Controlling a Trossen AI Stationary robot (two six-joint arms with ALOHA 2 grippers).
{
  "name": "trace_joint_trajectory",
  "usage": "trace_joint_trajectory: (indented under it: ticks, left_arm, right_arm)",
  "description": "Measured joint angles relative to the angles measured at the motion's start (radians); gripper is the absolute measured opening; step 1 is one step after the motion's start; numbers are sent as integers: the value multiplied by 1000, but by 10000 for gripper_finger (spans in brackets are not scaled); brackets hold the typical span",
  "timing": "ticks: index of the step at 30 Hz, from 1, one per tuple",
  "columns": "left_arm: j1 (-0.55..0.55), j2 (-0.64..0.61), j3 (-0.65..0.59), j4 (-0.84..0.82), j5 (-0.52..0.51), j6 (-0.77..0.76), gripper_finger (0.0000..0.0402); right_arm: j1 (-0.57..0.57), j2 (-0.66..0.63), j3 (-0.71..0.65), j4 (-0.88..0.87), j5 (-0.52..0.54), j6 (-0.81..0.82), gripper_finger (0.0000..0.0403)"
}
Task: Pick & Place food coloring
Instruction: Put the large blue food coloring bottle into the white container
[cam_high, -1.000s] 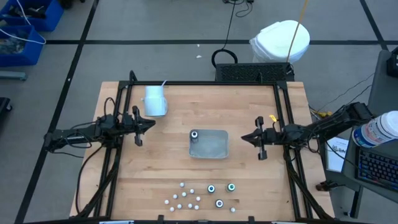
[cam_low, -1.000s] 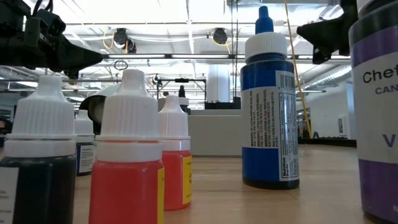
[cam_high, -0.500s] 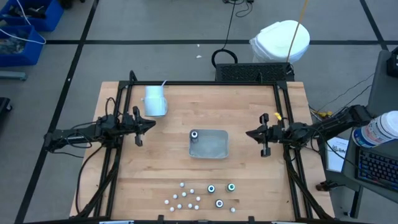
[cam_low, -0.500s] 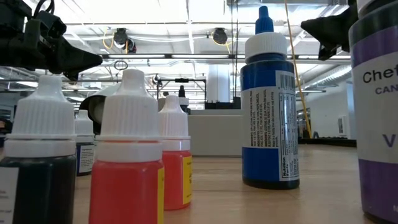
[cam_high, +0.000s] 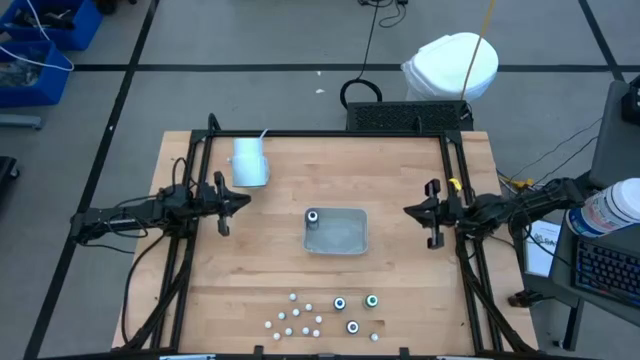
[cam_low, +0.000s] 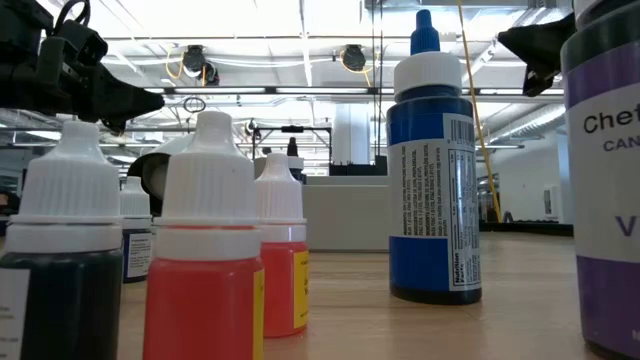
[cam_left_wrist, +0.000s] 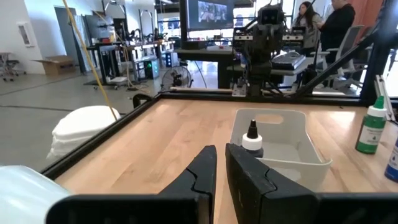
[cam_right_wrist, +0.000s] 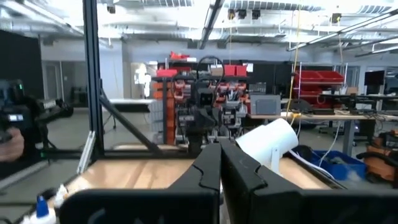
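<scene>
Sitting inside the grey rectangular plastic tray (cam_high: 338, 232) is one dark white-capped food coloring bottle (cam_high: 313, 217), the rest clustering (cam_high: 322, 314) at the wooden bench's (cam_high: 400, 170) near edge awaiting transfer, both the left gripper (cam_high: 243, 200) and the right gripper (cam_high: 410, 211) hovering empty at the sides, jaws together.

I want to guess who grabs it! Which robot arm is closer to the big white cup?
Left. The left gripper sits just below the white plastic cup; the right gripper waits across the table, beyond the grey rectangular tray.

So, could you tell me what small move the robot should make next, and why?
Probably swing the left claw toward the loose food coloring bottles at the table's near edge and open it. Only one bottle stands in the grey tray, the rest lie outside it, and both claws hang shut and empty, the right claw out by the table's side.
</scene>
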Motion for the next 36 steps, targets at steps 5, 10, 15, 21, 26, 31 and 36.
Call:
trace_joint_trajectory:
  ticks: [5, 10, 15, 21, 26, 31, 36]
  left_arm:
    - [0, 0, 0, -1, 0, -20, 42]
    - [0, 0, 0, -5, 0, -52, 42]
    - [0, 29, 0, -11, 73, -82, 42]
    - [-1, 87, 0, -5, 74, -169, 42]
    - [-9, 147, -1, 111, 114, -207, 42]
    - [-88, 229, -1, 379, 260, -225, 42]
    - [-191, 325, -1, 534, 203, -178, 42]
  right_arm:
    - [0, 1, -1, -40, 0, -15, 0]
    - [0, 1, -1, -33, 0, -42, 0]
    - [0, 1, -2, -33, 0, -44, 0]
    - [0, 1, -2, -33, 0, -42, 0]
    - [0, 1, -2, -33, 0, -42, 0]
    - [0, 1, -2, -33, 0, -42, 0]
    - [0, 1, -2, -33, 0, -41, 0]
